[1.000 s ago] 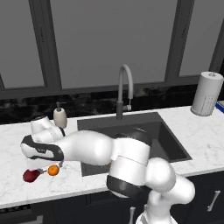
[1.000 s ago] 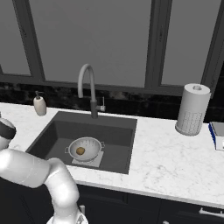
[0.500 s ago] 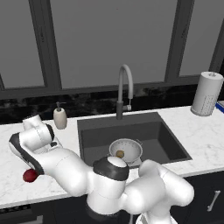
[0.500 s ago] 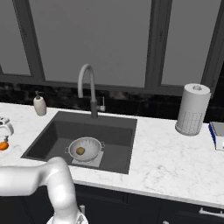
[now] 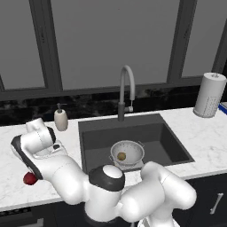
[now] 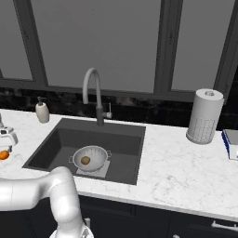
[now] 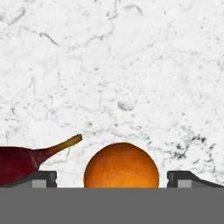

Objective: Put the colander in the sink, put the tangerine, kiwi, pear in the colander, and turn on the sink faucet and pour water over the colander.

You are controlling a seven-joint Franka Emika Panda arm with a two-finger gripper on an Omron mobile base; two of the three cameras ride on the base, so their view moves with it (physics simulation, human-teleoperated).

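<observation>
The orange tangerine lies on the white marble counter, straight between my open gripper's two dark fingertips. Nothing is gripped. The dark red pear lies just beside it, stem pointing toward the tangerine. In the left base view the pear peeks out from under my arm, left of the sink. The tangerine also sits at the far left of the right base view, under my hand. The colander rests on the sink bottom with the kiwi inside. The faucet runs no water.
A beige soap dispenser stands at the back, left of the sink. A paper towel roll stands on the right counter, with a blue and white object beyond it. My arm curls low across the sink's front edge.
My arm's elbow has swung left and low across the front of the sink. The hand has settled over the tangerine and pear. The jaws stay open.
</observation>
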